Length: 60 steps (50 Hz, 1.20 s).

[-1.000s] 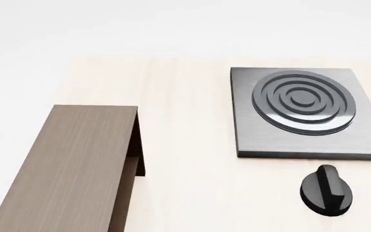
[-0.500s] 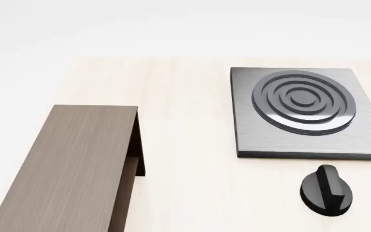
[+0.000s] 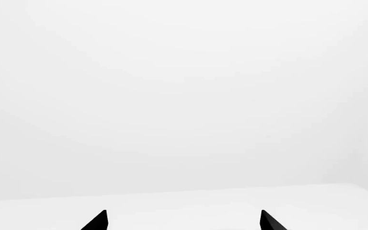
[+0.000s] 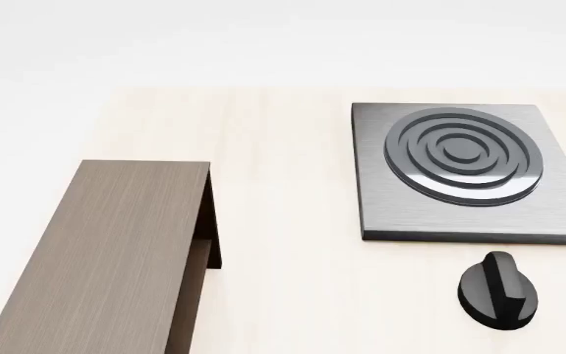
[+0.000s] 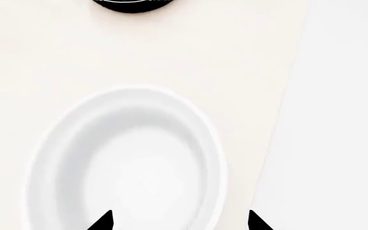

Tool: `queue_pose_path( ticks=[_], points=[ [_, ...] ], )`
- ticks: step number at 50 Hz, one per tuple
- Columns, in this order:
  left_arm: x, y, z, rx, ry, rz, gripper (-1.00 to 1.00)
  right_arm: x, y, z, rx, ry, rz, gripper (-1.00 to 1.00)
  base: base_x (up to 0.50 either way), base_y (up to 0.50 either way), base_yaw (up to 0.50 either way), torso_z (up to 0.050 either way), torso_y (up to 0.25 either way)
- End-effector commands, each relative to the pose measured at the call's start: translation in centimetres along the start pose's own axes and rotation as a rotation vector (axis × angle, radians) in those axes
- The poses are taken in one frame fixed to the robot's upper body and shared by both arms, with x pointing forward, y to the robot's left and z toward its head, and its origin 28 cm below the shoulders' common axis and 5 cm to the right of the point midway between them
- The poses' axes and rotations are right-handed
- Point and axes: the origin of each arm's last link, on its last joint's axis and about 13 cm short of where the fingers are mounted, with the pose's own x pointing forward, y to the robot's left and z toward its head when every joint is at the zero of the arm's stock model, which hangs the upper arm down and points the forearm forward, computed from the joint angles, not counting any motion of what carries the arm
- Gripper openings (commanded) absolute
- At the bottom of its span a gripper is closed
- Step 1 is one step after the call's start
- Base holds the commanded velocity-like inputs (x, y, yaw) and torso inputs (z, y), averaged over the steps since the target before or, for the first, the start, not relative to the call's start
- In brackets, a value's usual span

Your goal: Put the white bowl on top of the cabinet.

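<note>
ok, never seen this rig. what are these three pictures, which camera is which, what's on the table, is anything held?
It is a simulated wheeled robot with two arms, each ending in a gripper, and three cameras.

The head view looks down on a pale table. On it sit the brown cabinet, a grey stove plate and a black knob. Neither arm shows there.

The right wrist view looks past the right gripper, whose two black tips are spread, one over the white bowl. The bowl sits on the table, not held. A black object at the frame edge is too cropped to name.

The left wrist view shows only the left gripper, open, against blank white.
</note>
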Motion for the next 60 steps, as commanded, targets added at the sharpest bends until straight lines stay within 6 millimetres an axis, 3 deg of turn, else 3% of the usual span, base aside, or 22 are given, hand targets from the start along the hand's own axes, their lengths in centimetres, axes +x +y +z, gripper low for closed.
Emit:
queue_pose_path(
  ticks=[1,38,60],
  points=[
    [0.0,0.0,0.0,0.002,0.001,0.0,1.0,1.1,0.2,-0.3,0.005,0.027,-0.016,1.0,0.0,0.0,0.0,0.0,0.0],
    [0.0,-0.2,-0.1,0.014,0.0,-0.007,1.0,4.2,-1.2,-2.6,0.06,0.118,0.017,1.0,0.0,0.0,0.0,0.0,0.0],
    [-0.1,-0.2,-0.1,0.017,-0.001,-0.009,1.0,5.9,-2.2,-4.2,0.116,0.088,0.025,1.0,0.0,0.0,0.0,0.0,0.0]
  ],
)
